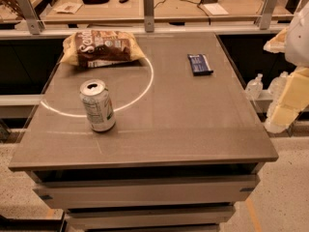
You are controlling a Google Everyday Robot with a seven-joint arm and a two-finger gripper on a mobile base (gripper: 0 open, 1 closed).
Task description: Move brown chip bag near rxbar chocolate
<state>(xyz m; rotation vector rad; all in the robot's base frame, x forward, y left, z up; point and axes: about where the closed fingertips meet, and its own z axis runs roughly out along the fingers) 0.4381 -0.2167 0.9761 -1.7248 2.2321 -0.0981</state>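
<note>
Lying at the far left of the table [193,129], the brown chip bag [101,48] was seen puffed and untouched, its near edge resting over a pale circular line [146,86] marked on the tabletop. The rxbar chocolate [200,64] was laid flat toward the far right, well apart from the bag, with bare tabletop between the two. A silver drink can [98,105] was stood upright nearer the front left, on the arc of the same circle and clear of a straight path from bag to bar.

Nothing of the task was judged done. The bag had yet to be reached, grasped, carried across and set down beside the bar. The gripper [282,112] was found at the right edge of the view, beside the table and off its surface. It was released, wide open.

The arm [297,37] was cut off by the frame, so only pale blocky parts were made out. Clear bottles [254,87] were glimpsed below the table's right side, and the clutter on the desk [169,8] behind was left unidentified.
</note>
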